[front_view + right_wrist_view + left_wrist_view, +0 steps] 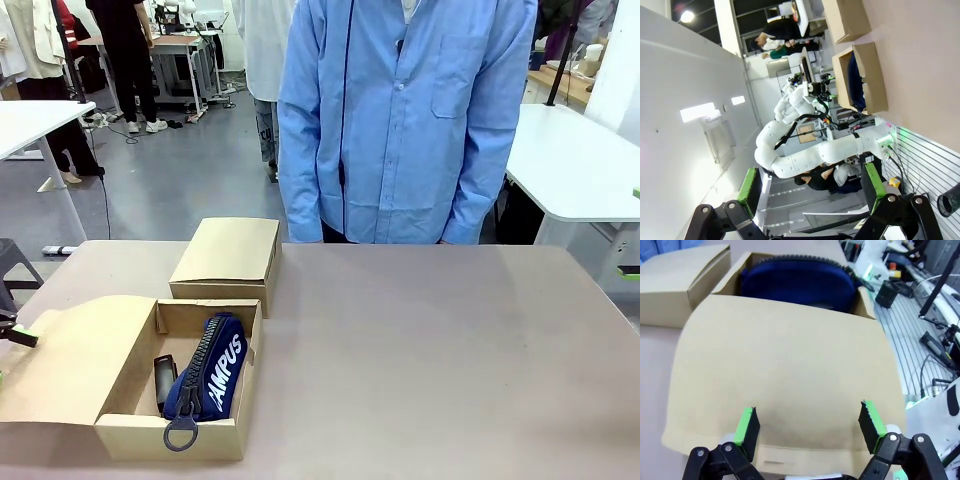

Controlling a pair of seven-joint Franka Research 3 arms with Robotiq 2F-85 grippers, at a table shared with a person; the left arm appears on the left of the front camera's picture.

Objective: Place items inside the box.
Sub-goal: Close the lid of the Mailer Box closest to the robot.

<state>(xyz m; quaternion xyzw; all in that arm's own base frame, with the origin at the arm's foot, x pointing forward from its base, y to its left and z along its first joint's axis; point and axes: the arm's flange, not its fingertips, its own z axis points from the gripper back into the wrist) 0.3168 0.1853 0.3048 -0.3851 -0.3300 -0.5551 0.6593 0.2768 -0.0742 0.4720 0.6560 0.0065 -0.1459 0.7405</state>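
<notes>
Boxes (pixel 180 380): two; navy pouch (pixel 215 365): one; stapler (pixel 163 378), maybe.

Two cardboard boxes (pixel 224 258), one navy pouch (pixel 215 365), one stapler (pixel 163 380).

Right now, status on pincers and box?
Left pincer open over box lid flap. Right pincer open, off table. Navy pouch inside open box. Closed box alongside.

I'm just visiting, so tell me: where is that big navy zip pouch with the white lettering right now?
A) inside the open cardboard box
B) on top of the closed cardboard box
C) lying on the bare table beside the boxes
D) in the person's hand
A: the navy zip pouch sits inside the open cardboard box, its zipper ring hanging over the near wall, while the closed cardboard box behind it has nothing on top.
</notes>
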